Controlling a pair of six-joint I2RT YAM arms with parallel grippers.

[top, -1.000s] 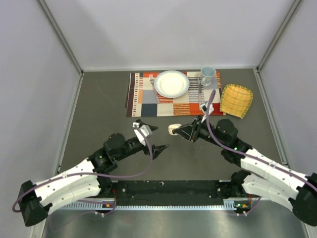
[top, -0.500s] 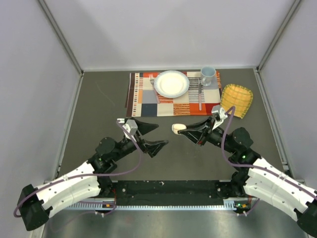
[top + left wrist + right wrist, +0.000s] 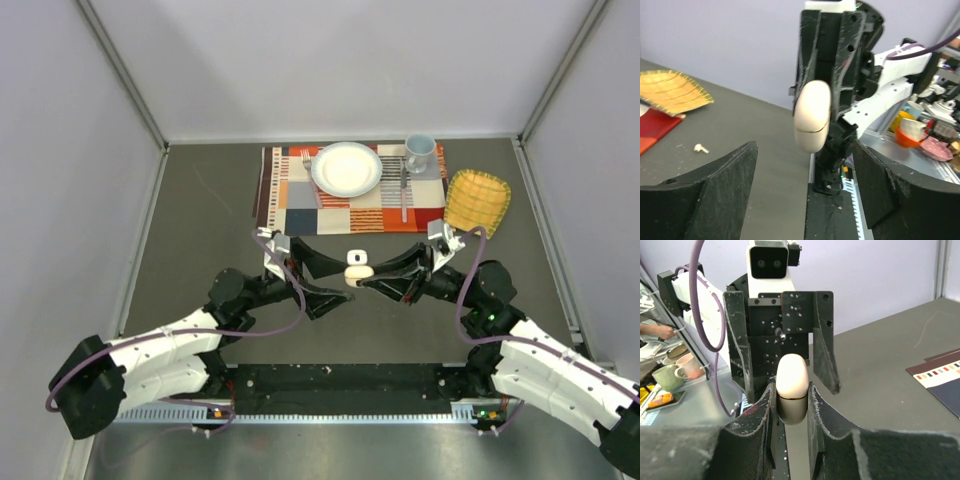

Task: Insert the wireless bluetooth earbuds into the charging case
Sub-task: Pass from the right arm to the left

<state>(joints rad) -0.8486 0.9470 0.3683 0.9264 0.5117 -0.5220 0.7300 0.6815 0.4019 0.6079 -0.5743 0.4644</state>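
Note:
My right gripper [image 3: 362, 274] is shut on the closed pale pinkish-beige charging case [image 3: 354, 270] and holds it above the table's middle. In the right wrist view the case [image 3: 792, 388] sits upright between my fingers [image 3: 758, 412], its lid end sticking out. My left gripper [image 3: 334, 280] is open and faces the case from the left, its jaws wide on either side of the case's line. In the left wrist view the case [image 3: 812, 116] hangs ahead of my open gripper [image 3: 805, 192]. One tiny white earbud [image 3: 701, 148] lies on the table. The other earbuds are not visible.
A checked placemat [image 3: 300, 215] at the back holds a white plate [image 3: 347, 168], a fork, a knife and a blue mug [image 3: 419, 152]. A yellow cloth [image 3: 477, 202] lies to its right; it also shows in the left wrist view [image 3: 670, 90]. Grey walls enclose the table.
Both arms have closed in on each other. The right gripper carried the case up toward the middle; the left gripper swung right to face it, jaws still open.

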